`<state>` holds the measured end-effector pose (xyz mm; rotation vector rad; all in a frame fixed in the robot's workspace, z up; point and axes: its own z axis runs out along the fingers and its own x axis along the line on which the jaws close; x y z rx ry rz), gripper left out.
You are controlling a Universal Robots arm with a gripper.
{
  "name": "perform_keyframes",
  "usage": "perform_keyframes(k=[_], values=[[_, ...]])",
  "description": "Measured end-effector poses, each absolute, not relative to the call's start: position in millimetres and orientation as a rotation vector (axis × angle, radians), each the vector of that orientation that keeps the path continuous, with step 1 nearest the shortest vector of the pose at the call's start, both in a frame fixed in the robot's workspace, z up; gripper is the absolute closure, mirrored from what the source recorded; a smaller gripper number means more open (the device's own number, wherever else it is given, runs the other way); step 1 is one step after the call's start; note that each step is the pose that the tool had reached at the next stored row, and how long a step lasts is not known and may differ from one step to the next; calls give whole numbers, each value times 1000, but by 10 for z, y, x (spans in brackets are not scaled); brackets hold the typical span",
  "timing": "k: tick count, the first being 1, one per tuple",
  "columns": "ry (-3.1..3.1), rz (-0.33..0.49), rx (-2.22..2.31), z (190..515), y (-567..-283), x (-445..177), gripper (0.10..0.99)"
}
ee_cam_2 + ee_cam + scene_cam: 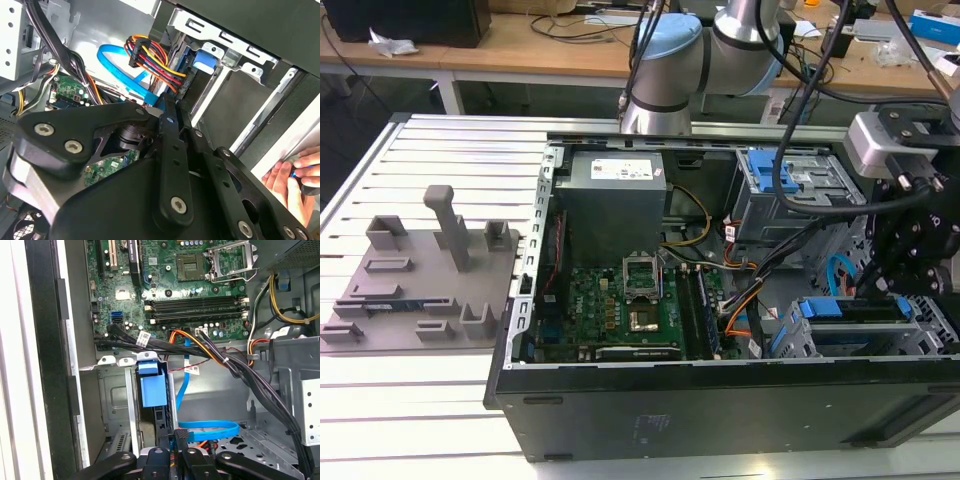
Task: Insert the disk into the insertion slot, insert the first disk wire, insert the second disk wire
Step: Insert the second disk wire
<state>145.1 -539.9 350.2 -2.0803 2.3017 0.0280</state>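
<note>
The pincer (172, 437) hangs low at the drive bay with its 2 fingers drawn nearly together; they seem to pinch something thin by the connector end, but I cannot tell what. Just beyond, the disk (151, 390) already sits inside the insertion slot (114, 405), its blue caddy tab showing. A flat blue data cable (120, 67) loops close beside the fingertips, and a bundle of coloured power wires (155, 57) ends in a plug at the disk's edge. The risk, as I judge it, is snagging: that loop could catch on the fingers, or a tilted plug could jam. A person's hand (295, 180) rests at the case edge, near the arm's path.
</note>
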Motion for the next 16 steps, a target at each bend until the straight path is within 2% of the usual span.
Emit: perform_keyframes(k=[16], values=[[2297,28,-2086,3482,-5414,1461,925]])
